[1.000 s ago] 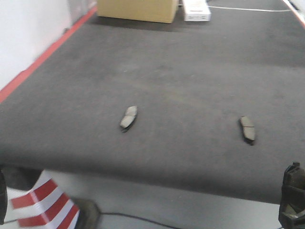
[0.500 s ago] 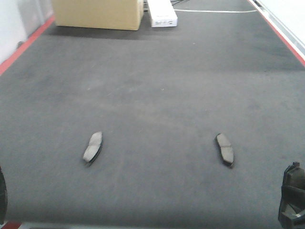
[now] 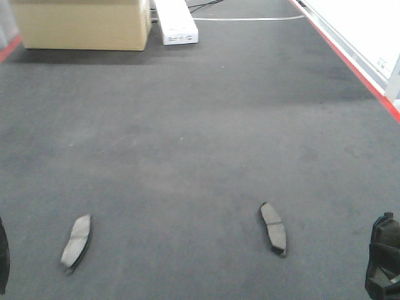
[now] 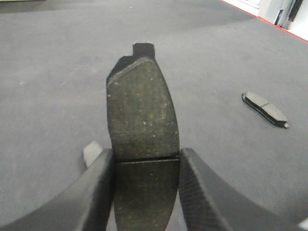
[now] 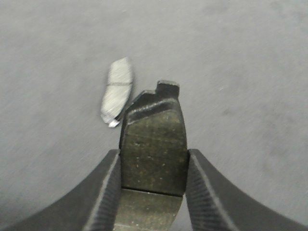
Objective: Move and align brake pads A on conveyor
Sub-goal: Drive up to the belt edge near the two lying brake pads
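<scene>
The conveyor [image 3: 200, 125] is a wide dark grey belt filling the front view. Two brake pads A lie flat on it, one at the near left [image 3: 76, 240] and one at the near right [image 3: 274, 228]. My left gripper [image 4: 146, 166] is shut on a third pad [image 4: 143, 110], held flat above the belt; a lying pad [image 4: 264, 108] shows to its right and a pale pad tip [image 4: 91, 151] peeks out behind the left finger. My right gripper [image 5: 153, 168] is shut on a fourth pad [image 5: 154, 139], with a lying pad [image 5: 117, 91] just beyond it.
A cardboard box [image 3: 81, 25] and a white box [image 3: 176, 25] stand at the belt's far end, with a white cable [image 3: 250, 19] beside them. A red strip [image 3: 356, 65] runs along the right edge. A dark part of my right arm [image 3: 382, 262] shows at bottom right.
The front view has advanced over the belt and swung right: the belt's near edge and striped cone left the frame, and both lying pads slid down and left in the picture.
</scene>
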